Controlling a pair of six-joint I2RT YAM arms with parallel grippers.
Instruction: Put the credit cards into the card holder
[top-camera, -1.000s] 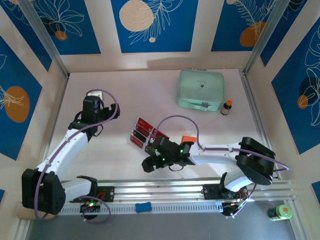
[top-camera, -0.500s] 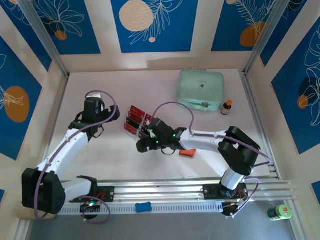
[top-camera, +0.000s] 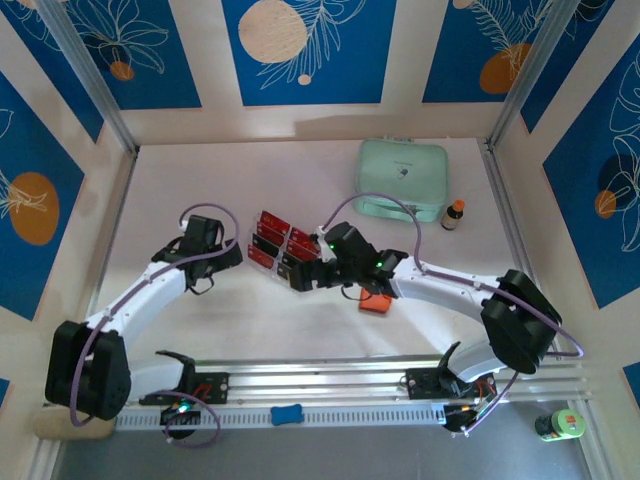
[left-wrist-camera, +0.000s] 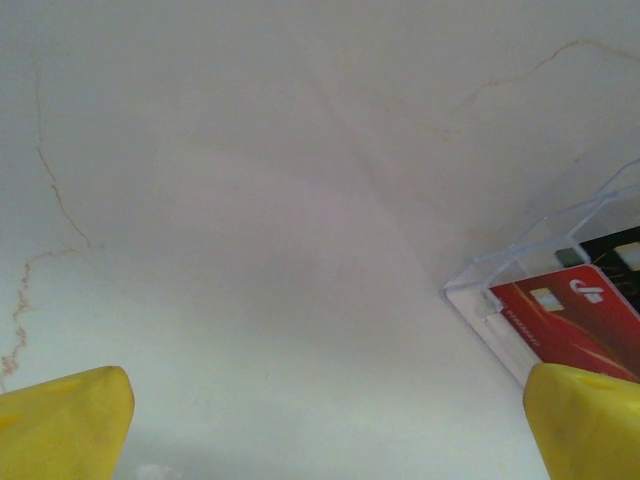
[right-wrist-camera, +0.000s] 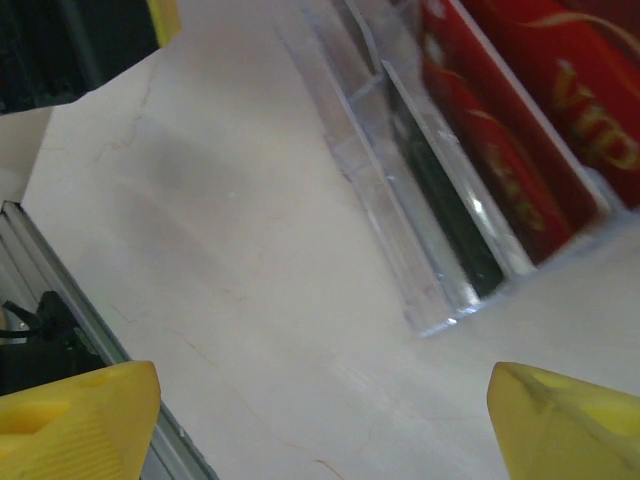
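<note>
The credit cards (top-camera: 278, 240), red and black, stand in a clear plastic rack (top-camera: 262, 252) mid-table. My left gripper (top-camera: 232, 254) is open just left of the rack. Its wrist view shows the gripper (left-wrist-camera: 325, 430) over bare table, with the rack corner (left-wrist-camera: 500, 275) and a red card (left-wrist-camera: 575, 310) by the right fingertip (left-wrist-camera: 585, 420). My right gripper (top-camera: 298, 277) is open at the rack's near right side. In its own view the gripper (right-wrist-camera: 320, 425) is empty, with red cards (right-wrist-camera: 500, 150) and a black card (right-wrist-camera: 440, 200) ahead. The orange card holder (top-camera: 376, 301) lies partly under the right arm.
A mint-green case (top-camera: 402, 180) and a small brown bottle (top-camera: 455, 214) stand at the back right. The aluminium rail (top-camera: 330, 378) runs along the near edge, with a blue object (top-camera: 287, 413) below it. A green-capped container (top-camera: 560, 425) sits outside at the bottom right.
My right gripper has swung from the near side up toward the rack. The left gripper has moved down toward the table. The rack sits a little farther back than a second ago.
</note>
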